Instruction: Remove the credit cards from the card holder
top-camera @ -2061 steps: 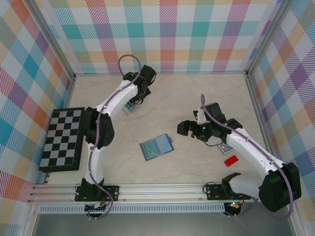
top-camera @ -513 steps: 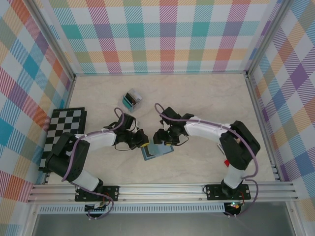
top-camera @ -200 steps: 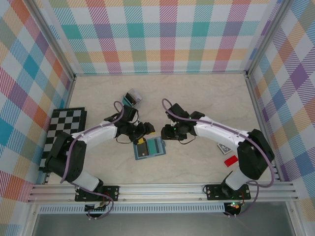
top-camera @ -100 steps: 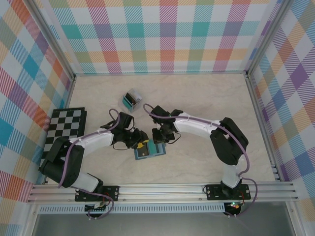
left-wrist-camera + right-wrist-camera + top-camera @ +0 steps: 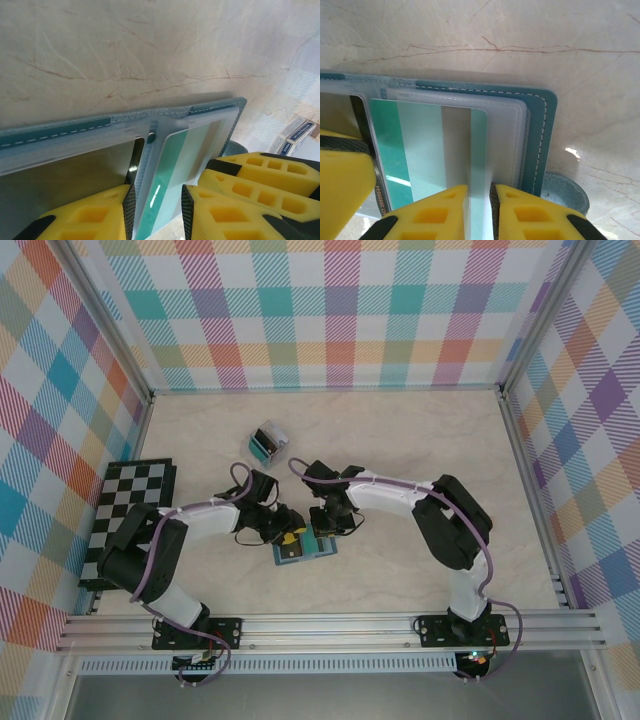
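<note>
The slate-teal card holder (image 5: 318,546) lies open on the table, near the middle front. Its stitched edge (image 5: 60,131) and corner (image 5: 540,130) frame clear plastic sleeves. One sleeve holds a teal credit card (image 5: 172,165) (image 5: 420,145). My left gripper (image 5: 288,537) (image 5: 157,200) is down on the holder from the left, its jaws part open over that raised sleeve. My right gripper (image 5: 325,530) (image 5: 480,200) meets it from the right and has the same sleeve's edge between part-open pads. A black card (image 5: 290,553) shows in the left panel.
A small clear plastic box (image 5: 268,442) stands behind the holder. A checkerboard (image 5: 128,523) lies at the left wall. A blue-and-white printed card (image 5: 299,134) lies on the table to the right. The holder's round closing tab (image 5: 565,192) sticks out beside my right fingers.
Both grippers have come together over the holder and the right jaws have narrowed over the sleeve, while the left have opened a little. The right arm swung left. The holder has barely shifted.
</note>
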Tool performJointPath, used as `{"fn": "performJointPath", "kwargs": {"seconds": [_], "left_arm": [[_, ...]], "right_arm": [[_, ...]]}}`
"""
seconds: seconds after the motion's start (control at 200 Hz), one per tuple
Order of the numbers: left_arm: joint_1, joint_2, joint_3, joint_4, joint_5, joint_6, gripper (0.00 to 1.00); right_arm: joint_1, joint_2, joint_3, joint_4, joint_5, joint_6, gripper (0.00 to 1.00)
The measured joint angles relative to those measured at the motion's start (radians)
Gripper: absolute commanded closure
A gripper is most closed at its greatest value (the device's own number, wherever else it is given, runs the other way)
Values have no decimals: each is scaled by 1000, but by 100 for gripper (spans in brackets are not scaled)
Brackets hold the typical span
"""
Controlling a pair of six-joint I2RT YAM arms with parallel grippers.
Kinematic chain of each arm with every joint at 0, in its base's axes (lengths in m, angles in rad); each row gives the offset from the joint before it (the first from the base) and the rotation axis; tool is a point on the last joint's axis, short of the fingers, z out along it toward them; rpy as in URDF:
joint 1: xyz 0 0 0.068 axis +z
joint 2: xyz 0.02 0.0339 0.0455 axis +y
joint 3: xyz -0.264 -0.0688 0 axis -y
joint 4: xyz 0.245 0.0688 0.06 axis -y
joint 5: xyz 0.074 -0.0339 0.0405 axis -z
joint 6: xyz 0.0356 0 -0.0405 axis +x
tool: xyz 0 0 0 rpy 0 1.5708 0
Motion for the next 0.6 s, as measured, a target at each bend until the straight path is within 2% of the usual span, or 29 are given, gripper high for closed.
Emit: {"fn": "performJointPath", "kwargs": {"seconds": [0.21,0.6], "left_arm": [[-6,17,17,-8,-1,32,68],[-6,39,18,14,16,66,77]], "right_arm": [[-3,13,-1,3,-11,0,79],[-21,6,-30,35,-56,8,79]]}}
